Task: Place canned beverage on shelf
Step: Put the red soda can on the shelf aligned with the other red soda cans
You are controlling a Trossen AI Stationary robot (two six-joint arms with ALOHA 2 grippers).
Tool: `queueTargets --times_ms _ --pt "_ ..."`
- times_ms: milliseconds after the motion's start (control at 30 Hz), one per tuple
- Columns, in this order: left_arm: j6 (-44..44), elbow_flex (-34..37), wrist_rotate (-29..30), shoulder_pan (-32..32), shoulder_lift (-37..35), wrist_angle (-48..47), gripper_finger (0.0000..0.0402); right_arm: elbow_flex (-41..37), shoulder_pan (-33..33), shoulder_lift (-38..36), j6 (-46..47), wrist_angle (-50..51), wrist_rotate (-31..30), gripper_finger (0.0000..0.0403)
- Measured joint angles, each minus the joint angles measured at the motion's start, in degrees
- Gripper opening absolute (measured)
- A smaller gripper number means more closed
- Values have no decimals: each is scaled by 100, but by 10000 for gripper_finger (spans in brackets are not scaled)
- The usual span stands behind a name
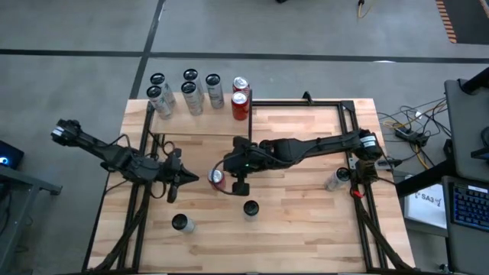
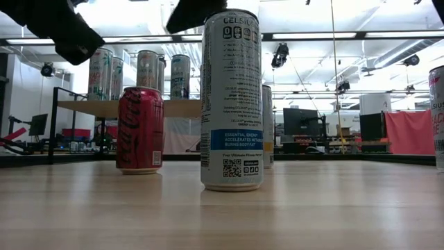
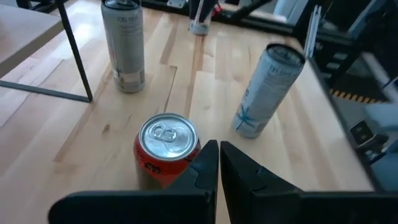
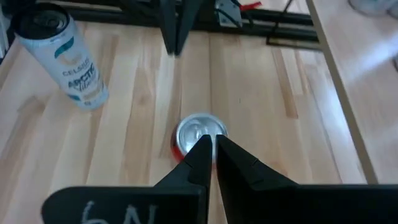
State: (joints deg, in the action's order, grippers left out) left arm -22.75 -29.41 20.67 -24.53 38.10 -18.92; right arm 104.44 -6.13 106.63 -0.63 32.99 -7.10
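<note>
Cans (image 1: 250,208) stand near red can (image 1: 217,178) between tools.

Seven upright cans (image 1: 190,93) stood on pale plank shelf (image 1: 200,122) at table's (image 1: 306,229) far-left; red soda can (image 1: 217,178) placed mid-table between both arms.

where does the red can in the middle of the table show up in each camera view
High view: red can mid-table, between both shut grippers.
Low view: left of centre.
Left wrist view: by the fingertips.
Right wrist view: just beyond the fingertips.
Shared landmark: the tall Celsius can beside it.
</note>
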Motion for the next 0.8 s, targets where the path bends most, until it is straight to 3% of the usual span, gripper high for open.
queueTargets --times_ms 233,500,633,800 --pt "720 -74 282 0 217 -63 0 -4 0 478 -196 -895 3 13" --pt "2100 -452 284 -2 183 -354 0 -4 0 686 -63 -1092 -39 18" --pt "2536 -558 293 -2 80 -661 0 -4 0 684 135 -1061 -33 56" --pt "2766 -570 298 -2 -134 -813 0 -4 -11 735 359 -1069 -21 143"
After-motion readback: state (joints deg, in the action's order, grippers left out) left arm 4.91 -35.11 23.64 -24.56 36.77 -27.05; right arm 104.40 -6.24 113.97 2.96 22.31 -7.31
